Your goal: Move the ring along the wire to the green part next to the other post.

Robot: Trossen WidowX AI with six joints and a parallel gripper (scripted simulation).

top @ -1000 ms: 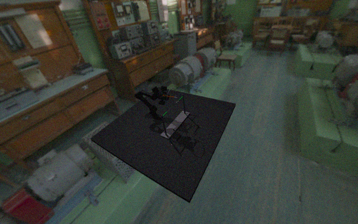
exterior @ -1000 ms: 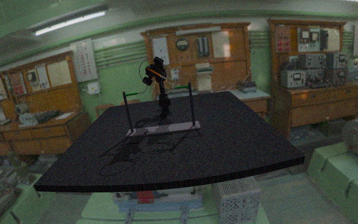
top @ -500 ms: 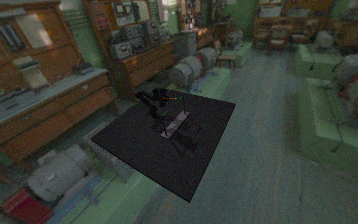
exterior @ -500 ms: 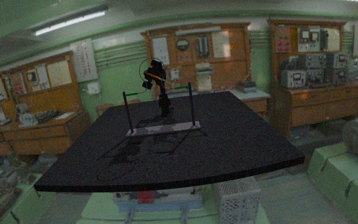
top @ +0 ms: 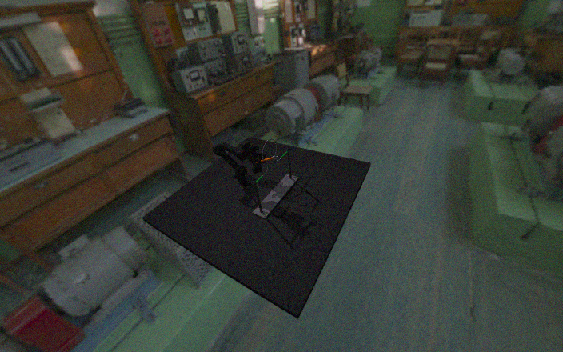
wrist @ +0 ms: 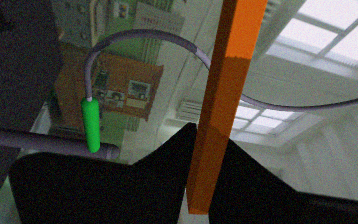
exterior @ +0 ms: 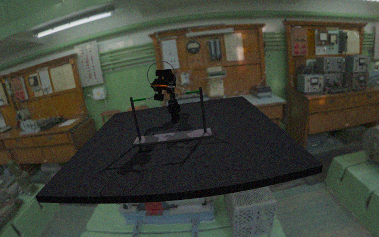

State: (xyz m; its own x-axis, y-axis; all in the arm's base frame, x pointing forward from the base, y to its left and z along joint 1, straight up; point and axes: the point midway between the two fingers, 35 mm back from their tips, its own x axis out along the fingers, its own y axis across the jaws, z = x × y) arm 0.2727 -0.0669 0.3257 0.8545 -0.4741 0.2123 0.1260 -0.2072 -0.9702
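The orange handle (top: 266,159) (exterior: 162,85) (wrist: 220,95) is between the fingers of my gripper (top: 257,162) (wrist: 199,131), which is shut on it above the base. The small pale ring (top: 277,158) at the handle's far end is outside the wrist view. The thin grey wire (exterior: 147,74) (wrist: 150,34) arches high between two green parts, one left (exterior: 139,99) and one right (exterior: 192,91) in the exterior view. The ring is by the wire's middle stretch, between the green parts. Its threading and its clearance from the wire are too small to tell. The wire crosses behind the handle in the wrist view.
Two dark posts, the left one (exterior: 135,120) and the right one (exterior: 203,111), stand on a pale base strip (top: 276,194) (exterior: 192,135). The strip lies on a black table top (top: 232,232) (exterior: 223,167). One green part (wrist: 91,125) and its post (wrist: 50,143) show left in the wrist view.
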